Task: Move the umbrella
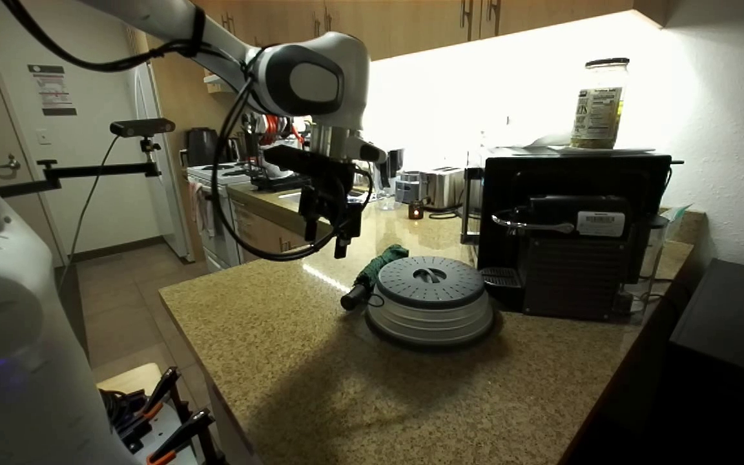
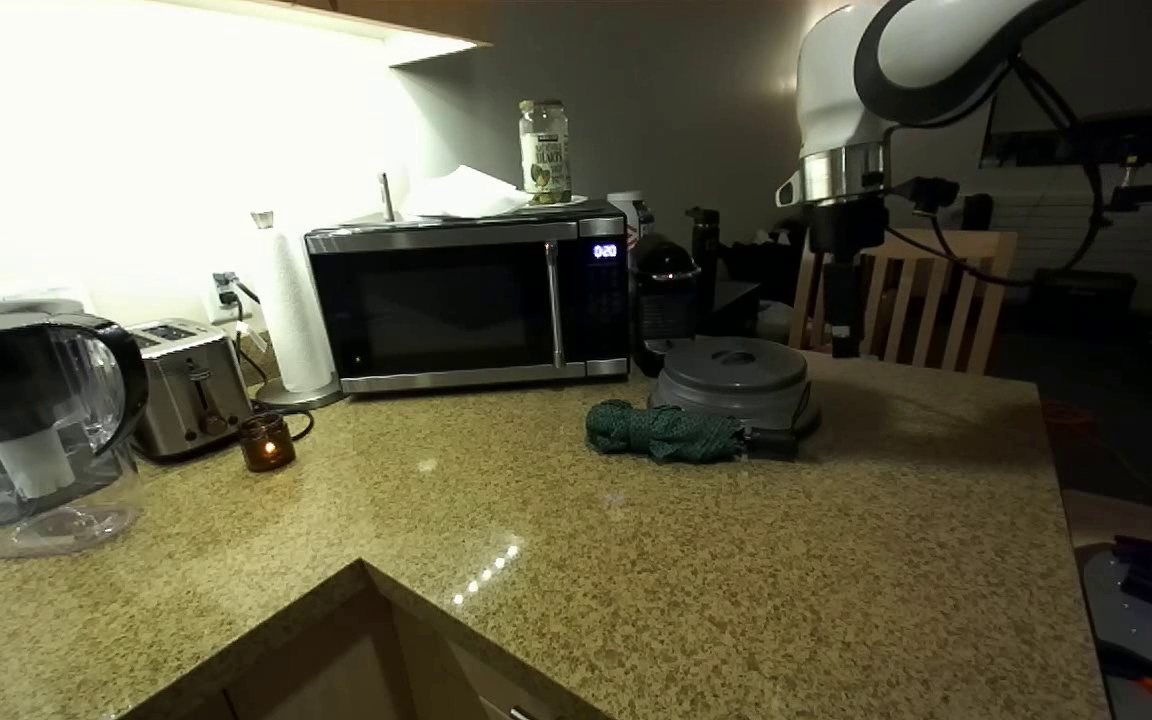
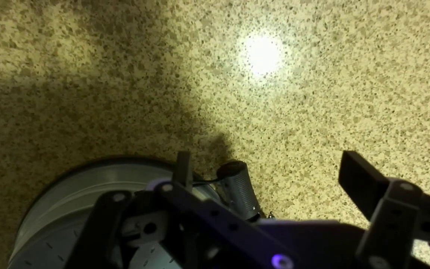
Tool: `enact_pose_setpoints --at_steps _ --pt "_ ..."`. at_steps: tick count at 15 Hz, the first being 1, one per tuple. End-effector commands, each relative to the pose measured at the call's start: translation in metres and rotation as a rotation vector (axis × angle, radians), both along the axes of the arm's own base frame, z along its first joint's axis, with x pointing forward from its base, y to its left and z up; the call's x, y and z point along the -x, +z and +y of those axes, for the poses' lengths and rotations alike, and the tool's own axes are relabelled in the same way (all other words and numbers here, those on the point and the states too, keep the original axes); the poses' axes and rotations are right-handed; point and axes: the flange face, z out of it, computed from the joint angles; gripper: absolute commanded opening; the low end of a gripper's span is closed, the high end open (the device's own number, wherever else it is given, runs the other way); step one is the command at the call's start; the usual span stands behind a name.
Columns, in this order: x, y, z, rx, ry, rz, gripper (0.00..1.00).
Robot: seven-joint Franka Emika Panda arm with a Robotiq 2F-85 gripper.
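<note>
Umbrella (image 2: 661, 432) (green, folded), beside grey domed disc (image 2: 733, 380), on counter (image 2: 836, 560), fingers (image 3: 362, 184) parted above.

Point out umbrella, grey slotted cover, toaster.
Umbrella (image 2: 676, 435), in an exterior view, on the folded green canopy.
Grey slotted cover (image 1: 432, 294), in an exterior view, on its top.
Toaster (image 2: 183, 396), in an exterior view, on its metal side.

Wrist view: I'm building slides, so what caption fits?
Open tool above a speckled counter, an umbrella handle lying beside a grey domed disc.
</note>
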Motion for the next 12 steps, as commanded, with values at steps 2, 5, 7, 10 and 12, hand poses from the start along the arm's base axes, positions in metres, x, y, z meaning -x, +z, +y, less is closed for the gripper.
enact_pose_setpoints --at_steps 2,5,7,10,12 --pt "-0.013 -0.014 -0.001 -0.04 -0.001 0.028 1.0" --pt "-0.026 -0.023 0.0 -0.031 0.014 0.037 1.0" --pt "-0.035 -0.029 0.001 -0.026 0.025 0.041 1.0" --pt "-0.05 -0.031 0.004 -0.014 0.051 0.026 1.0" --pt "-0.057 -0.025 0.007 -0.008 0.057 0.011 1.0"
